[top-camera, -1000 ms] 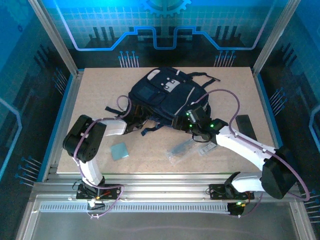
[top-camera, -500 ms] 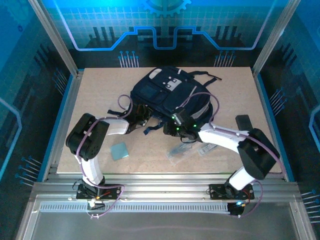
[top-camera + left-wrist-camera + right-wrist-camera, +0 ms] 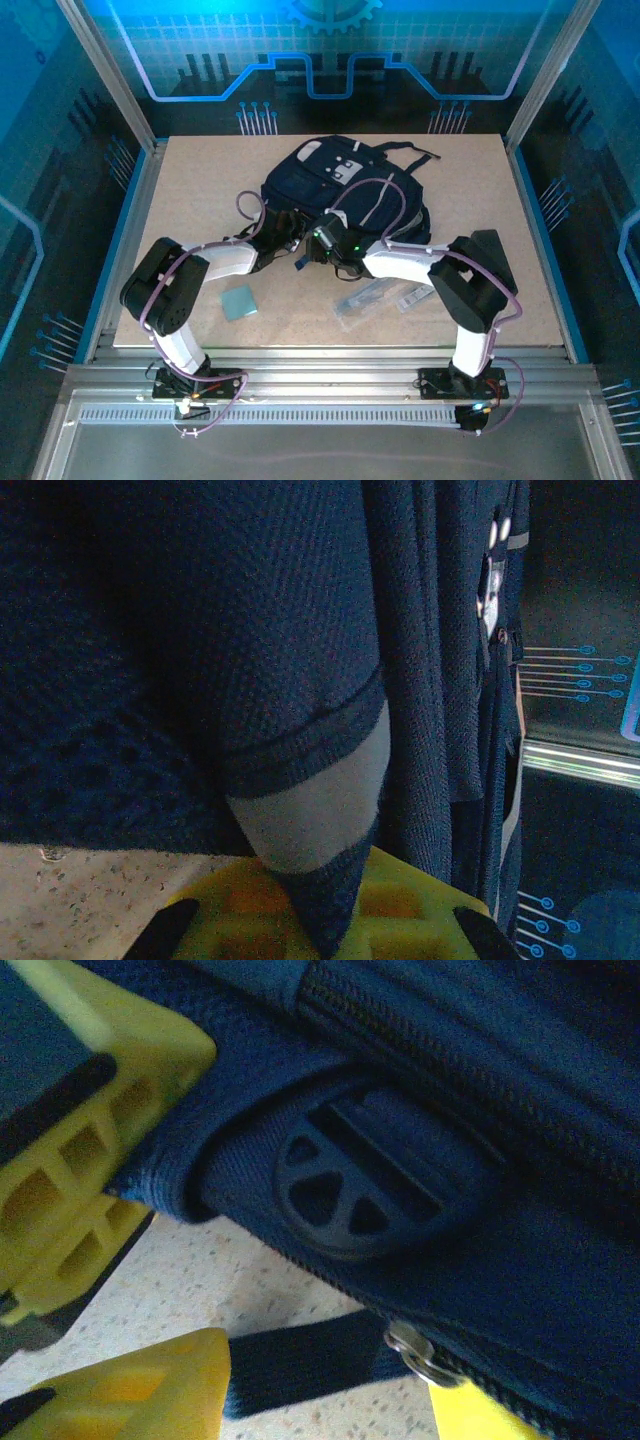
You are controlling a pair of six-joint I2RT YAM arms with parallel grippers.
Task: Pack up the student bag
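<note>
since a second ago the right gripper (image 3: 322, 243) has slid over to the left along the near edge of the student bag (image 3: 340, 185), from its 4 o'clock side to its 6 o'clock side. the right arm is now folded up tight. the left gripper (image 3: 283, 237) has snapped shut in that time.

the student bag lies flat on the table (image 3: 470, 190), a bit toward 12 o'clock from the middle, with its straps spread out at 1 o'clock.

the left gripper sits at the bag's 7 o'clock corner. in the left wrist view the left gripper (image 3: 320, 920) is closed tight on a flap of the student bag (image 3: 200, 630) with a grey band (image 3: 315, 810) on it. the flap's tip goes down between the yellow fingers (image 3: 420, 905).

in the right wrist view the right gripper (image 3: 212, 1200) is about half open. the student bag (image 3: 480, 1110) touches the left gripper's finger at the top left. bare table (image 3: 220, 1280) shows in the gap, so nothing is pinched. a round plastic badge (image 3: 350, 1175) is sewn on the bag. a dark strap (image 3: 310, 1360) lies on the table at 6 o'clock, beside a silver zip pull (image 3: 415, 1350).

on the table, a small blue square (image 3: 238, 301) lies at 7 o'clock. two clear packets (image 3: 365, 300) lie at the bag's 5 o'clock, apart from it. a black thing (image 3: 492, 248) lies at 3 o'clock, partly behind the right arm.
</note>
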